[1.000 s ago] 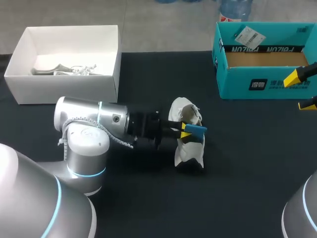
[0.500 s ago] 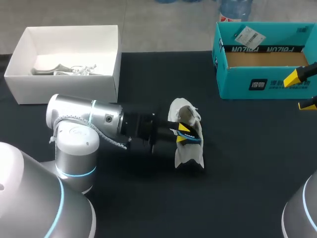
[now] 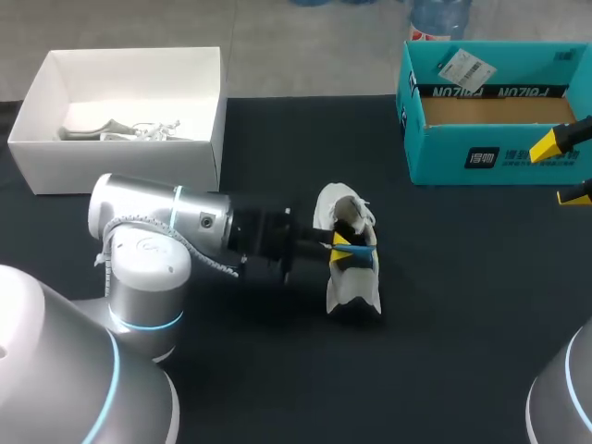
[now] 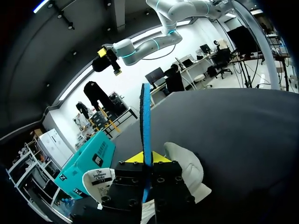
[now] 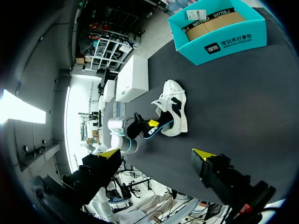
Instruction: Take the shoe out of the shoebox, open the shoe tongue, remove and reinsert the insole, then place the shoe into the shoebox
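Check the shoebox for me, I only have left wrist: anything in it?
Observer: Nothing. Head view shows the shoebox with only its bare brown floor.
Operator: Right gripper free?
Observer: Right gripper is open and empty, by the shoebox's right end.
Operator: Anything else out there?
Observer: A white box at rear left, with something pale inside; can't tell what.
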{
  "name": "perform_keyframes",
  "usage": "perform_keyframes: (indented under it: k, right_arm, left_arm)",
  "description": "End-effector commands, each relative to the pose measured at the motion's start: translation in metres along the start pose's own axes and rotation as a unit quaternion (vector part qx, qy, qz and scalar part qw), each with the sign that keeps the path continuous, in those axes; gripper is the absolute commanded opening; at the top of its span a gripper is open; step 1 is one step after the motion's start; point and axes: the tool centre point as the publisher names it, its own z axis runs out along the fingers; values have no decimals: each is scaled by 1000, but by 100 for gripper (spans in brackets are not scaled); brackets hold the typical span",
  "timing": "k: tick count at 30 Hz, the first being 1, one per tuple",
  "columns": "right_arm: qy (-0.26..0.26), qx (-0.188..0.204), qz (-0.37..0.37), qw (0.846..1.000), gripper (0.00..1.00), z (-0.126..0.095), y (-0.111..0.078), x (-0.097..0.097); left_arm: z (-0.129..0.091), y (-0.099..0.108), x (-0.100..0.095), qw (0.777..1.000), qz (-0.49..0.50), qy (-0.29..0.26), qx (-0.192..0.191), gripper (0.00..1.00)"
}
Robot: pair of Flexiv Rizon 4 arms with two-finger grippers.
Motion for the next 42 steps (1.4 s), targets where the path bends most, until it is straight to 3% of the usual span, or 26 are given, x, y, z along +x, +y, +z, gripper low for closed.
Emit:
perform_keyframes:
  k: [1, 9, 10, 11, 14, 21, 25, 27, 29, 42]
  right_arm:
    - [-1, 0, 0, 1000, 100, 0, 0, 0]
    - [-1, 0, 0, 1000, 100, 0, 0, 0]
    - [-1, 0, 0, 1000, 100, 0, 0, 0]
    - [-1, 0, 0, 1000, 100, 0, 0, 0]
    - [-1, 0, 0, 1000, 100, 0, 0, 0]
    - [-1, 0, 0, 1000, 100, 0, 0, 0]
    - [-1, 0, 0, 1000, 100, 0, 0, 0]
    - [-1, 0, 0, 1000, 100, 0, 0, 0]
    - [-1, 0, 0, 1000, 100, 0, 0, 0]
    - [-1, 0, 0, 1000, 100, 0, 0, 0]
  left_arm:
    - [12, 9, -4, 1000, -3, -3, -9, 0]
    - [11, 20, -8, 999, -15, -22, -24, 0]
    - [8, 17, -7, 999, -15, -22, -23, 22]
    - [5, 14, -6, 999, -15, -22, -22, 34]
    - [-2, 5, -4, 1000, -7, -22, -11, 38]
    - [-12, -13, 0, 1000, 3, -12, 8, 28]
    - [-6, -12, 4, 1000, 5, -1, 7, 25]
    - [-1, -9, 7, 1000, 2, 8, 3, 16]
    - [3, -8, 9, 1000, 3, 15, 1, 0]
    - [17, 17, -3, 999, 27, -5, -28, 0]
